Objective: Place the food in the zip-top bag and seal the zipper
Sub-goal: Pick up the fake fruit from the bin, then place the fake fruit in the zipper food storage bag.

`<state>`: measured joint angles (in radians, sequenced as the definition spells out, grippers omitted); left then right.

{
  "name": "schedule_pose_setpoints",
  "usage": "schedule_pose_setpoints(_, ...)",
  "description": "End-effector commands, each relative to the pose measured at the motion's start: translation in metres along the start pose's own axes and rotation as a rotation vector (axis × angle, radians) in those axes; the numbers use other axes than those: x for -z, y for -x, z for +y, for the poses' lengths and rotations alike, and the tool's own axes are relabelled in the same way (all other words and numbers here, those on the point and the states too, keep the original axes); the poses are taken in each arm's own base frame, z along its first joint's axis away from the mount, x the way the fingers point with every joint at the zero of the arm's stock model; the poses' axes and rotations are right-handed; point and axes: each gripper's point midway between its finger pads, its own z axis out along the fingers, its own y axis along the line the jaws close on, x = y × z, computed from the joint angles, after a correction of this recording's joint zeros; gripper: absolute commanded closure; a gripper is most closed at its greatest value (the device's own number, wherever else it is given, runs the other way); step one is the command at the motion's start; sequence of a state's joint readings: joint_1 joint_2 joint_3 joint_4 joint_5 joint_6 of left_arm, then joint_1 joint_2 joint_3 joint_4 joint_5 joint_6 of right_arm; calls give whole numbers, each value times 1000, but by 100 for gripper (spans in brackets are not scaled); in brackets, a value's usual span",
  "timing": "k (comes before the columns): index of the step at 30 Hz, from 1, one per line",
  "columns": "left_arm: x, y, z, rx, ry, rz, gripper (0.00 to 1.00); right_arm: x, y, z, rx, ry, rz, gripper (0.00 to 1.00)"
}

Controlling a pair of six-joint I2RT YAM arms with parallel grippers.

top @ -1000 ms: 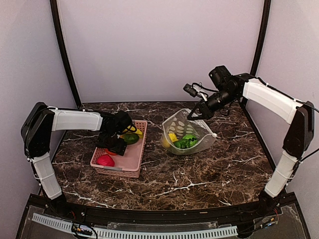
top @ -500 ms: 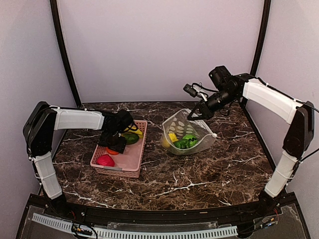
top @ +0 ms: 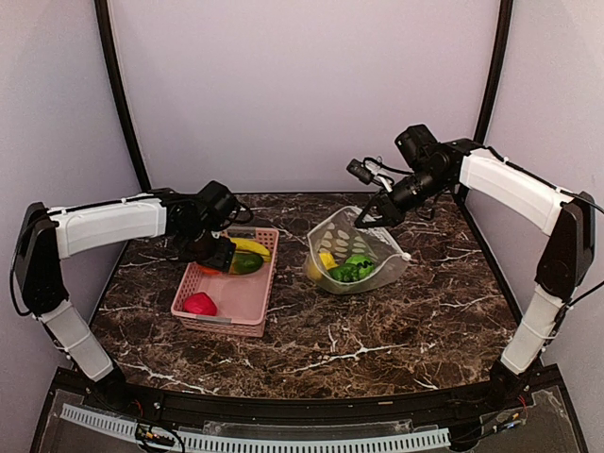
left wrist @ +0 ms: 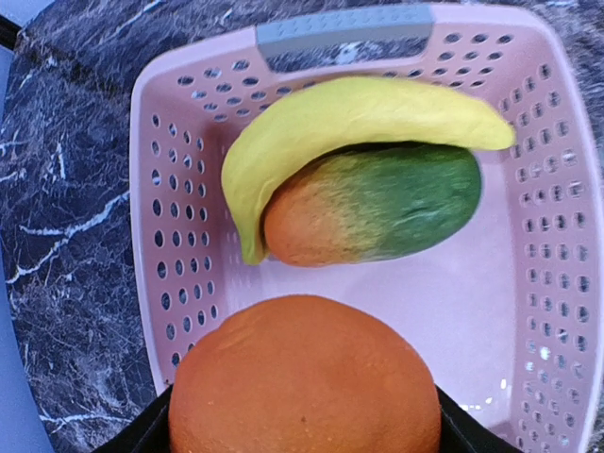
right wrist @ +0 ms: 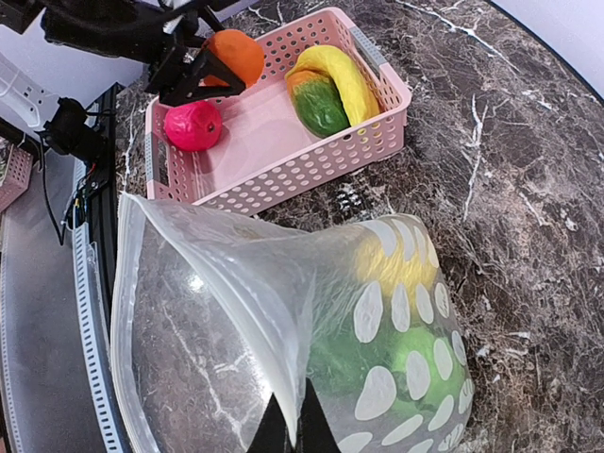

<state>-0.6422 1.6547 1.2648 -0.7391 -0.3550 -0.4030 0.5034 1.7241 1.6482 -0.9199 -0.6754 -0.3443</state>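
Top external view: the left gripper (top: pixel 215 259) hangs over the far left corner of a pink basket (top: pixel 247 326) on the marble table (top: pixel 396 330), its load mostly hidden by the arm. A banana (top: pixel 251 246), a green-and-orange piece (top: pixel 247 263) and a magenta-red piece (top: pixel 199 304) lie in the basket. Well to the right, the right gripper (top: pixel 363 219) pinches the upper edge of the polka-dot zip-top bag (top: pixel 382 257). The bag's mouth gapes up and toward the front edge of the table, with a yellow piece (top: pixel 327 260) and green pieces (top: pixel 353 270) inside.

Left wrist view: an orange (left wrist: pixel 304 377) fills the lower frame, clamped between the dark fingers (left wrist: pixel 142 436) at its sides. It is held above the basket, whose floor shows the banana curled against the green-and-orange piece, the two touching.

Right wrist view: two dark fingertips (right wrist: pixel 304 429) meet tightly on the clear film at the bag's rim, holding the mouth up and unsealed. The yellow piece and the green pieces show through the dotted wall on the table. Beyond, the left gripper grips the orange above the basket's end, near the magenta-red piece.
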Motion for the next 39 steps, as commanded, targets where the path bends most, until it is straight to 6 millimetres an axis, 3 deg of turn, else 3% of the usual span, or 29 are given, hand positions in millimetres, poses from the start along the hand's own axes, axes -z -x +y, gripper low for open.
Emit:
schedule_pose_setpoints(1,50,22,-20,-32,-133,-117,37,7,13,2,52,-34,-14,100)
schedule_pose_setpoints(5,107,48,-63,-92,-337,-286,38,13,23,-1,68,-68,-18,100)
schedule_pose_setpoints(8,172,68,-103,-137,-562,-477,39,19,33,-2,81,-78,-19,100)
schedule_pose_setpoints(9,190,66,-118,-159,-670,-492,39,21,37,-2,88,-76,-15,100)
schedule_pose_setpoints(10,220,71,-133,-161,-798,-553,39,22,38,-3,91,-75,1,100)
schedule_pose_setpoints(11,230,71,-137,-158,-846,-575,39,24,42,-4,94,-78,11,100)
schedule_pose_setpoints(12,255,76,-144,-144,-937,-632,39,25,43,-5,93,-82,24,100)
schedule_pose_setpoints(14,275,81,-150,-124,-1023,-682,40,26,45,-8,100,-103,21,100)
schedule_pose_setpoints(16,285,82,-156,-123,-1067,-706,40,26,44,-7,93,-107,20,100)
schedule_pose_setpoints(20,287,80,-171,-130,-1092,-715,40,24,40,-10,66,-116,23,100)
schedule_pose_setpoints(26,278,71,-195,-156,-1118,-672,40,25,32,-35,13,-255,56,100)
schedule_pose_setpoints(29,263,68,-208,-164,-1116,-625,40,21,24,-45,-5,-289,82,100)
schedule_pose_setpoints(34,249,63,-224,-169,-1116,-581,40,17,24,-41,-22,-253,76,100)
schedule_pose_setpoints(39,253,66,-244,-176,-1148,-592,40,20,39,-29,-42,-191,25,100)
